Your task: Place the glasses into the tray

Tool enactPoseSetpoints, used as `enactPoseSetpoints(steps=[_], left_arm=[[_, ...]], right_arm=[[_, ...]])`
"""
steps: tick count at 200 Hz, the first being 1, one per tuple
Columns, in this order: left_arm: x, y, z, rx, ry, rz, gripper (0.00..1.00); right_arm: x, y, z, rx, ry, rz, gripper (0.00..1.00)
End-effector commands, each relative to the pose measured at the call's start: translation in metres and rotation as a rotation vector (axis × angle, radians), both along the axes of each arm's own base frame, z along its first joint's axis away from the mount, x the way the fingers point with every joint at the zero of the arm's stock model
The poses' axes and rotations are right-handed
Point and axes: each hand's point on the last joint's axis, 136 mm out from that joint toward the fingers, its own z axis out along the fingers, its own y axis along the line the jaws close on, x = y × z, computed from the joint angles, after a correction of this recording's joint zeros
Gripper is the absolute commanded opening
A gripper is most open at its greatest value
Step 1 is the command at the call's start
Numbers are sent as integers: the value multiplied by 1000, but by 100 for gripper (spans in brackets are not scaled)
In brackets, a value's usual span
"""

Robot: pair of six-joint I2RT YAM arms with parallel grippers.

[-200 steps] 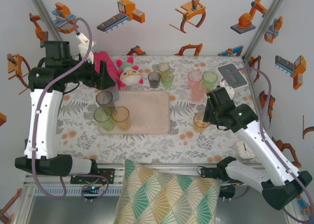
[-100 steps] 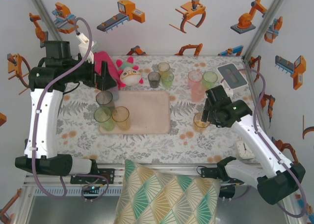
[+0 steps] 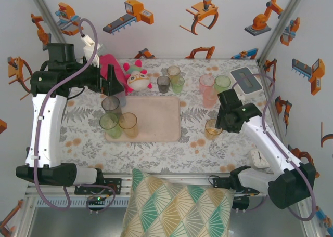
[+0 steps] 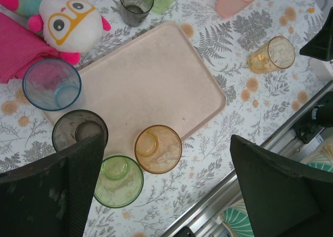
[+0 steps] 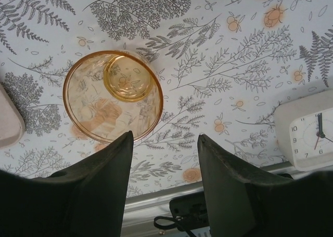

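Note:
The beige-pink tray (image 3: 156, 120) lies mid-table. At its left end stand a grey glass (image 3: 110, 105), a green one (image 3: 109, 123) and an amber one (image 3: 127, 123); the left wrist view adds a blue glass (image 4: 52, 83) at the tray's far corner. My left gripper (image 4: 166, 143) hangs high above them, open and empty. An amber glass (image 5: 113, 95) stands upright on the cloth right of the tray. My right gripper (image 5: 165, 138) hovers just near of it, open, nothing between its fingers. More glasses stand at the back: grey (image 3: 163, 83), green (image 3: 178, 83), pink (image 3: 207, 86).
A plush toy (image 3: 137, 77) and a rolled pink towel (image 3: 108, 65) sit at the back left. A grey-and-white box (image 3: 247, 81) is at the back right, a white clock (image 5: 307, 130) near the front right edge, and a patterned cushion (image 3: 174, 206) in front of the table.
The left jaws have spread wider while that arm stayed put. The right arm has lowered its gripper near the amber glass beside the tray.

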Motion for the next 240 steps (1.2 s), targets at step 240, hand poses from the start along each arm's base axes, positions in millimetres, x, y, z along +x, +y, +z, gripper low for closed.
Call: enactPoseSetpoints(steps=[240], left_arm=[[-10,-1,2,-18,-13,-5,98]], right_arm=[[18,-1,-53,10,71,-7,35]])
